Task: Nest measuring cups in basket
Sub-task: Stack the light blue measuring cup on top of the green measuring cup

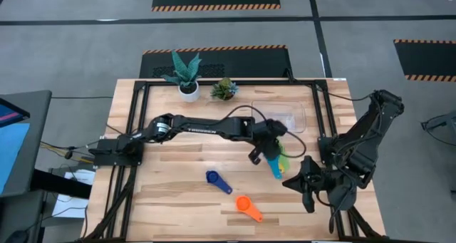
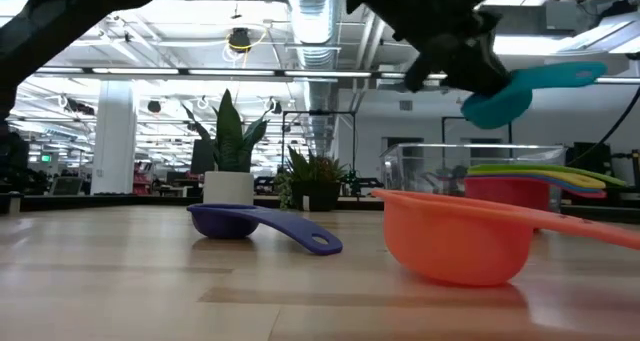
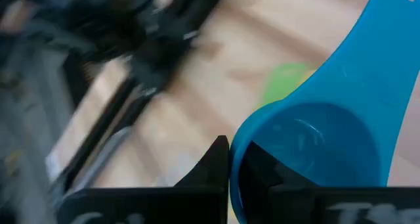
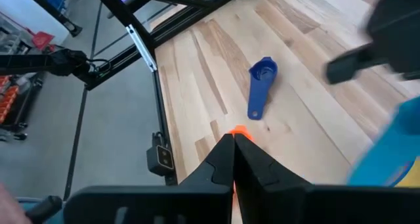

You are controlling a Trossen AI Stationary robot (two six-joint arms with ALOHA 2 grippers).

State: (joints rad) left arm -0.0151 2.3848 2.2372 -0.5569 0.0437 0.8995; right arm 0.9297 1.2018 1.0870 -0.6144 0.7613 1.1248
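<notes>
On the pale wooden slatted table [image 1: 178,200] I am running, the left gripper [image 1: 265,154] stretches past centre toward three o'clock, clamped on the rim of a light-blue round plastic measuring cup [image 2: 520,89] held in the air above a stack of green, yellow and red plastic cups [image 2: 530,181]. The clear rectangular plastic basket [image 1: 281,113] lies at one o'clock, just beyond them. The right gripper [image 1: 308,184] waits closed and empty at four o'clock, with the dark-blue plastic scoop [image 1: 217,180] and the orange plastic scoop [image 1: 247,207] loose toward six.

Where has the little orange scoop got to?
In the high view the orange scoop lies on the table's near edge, right of centre, beside the dark blue scoop.
</notes>
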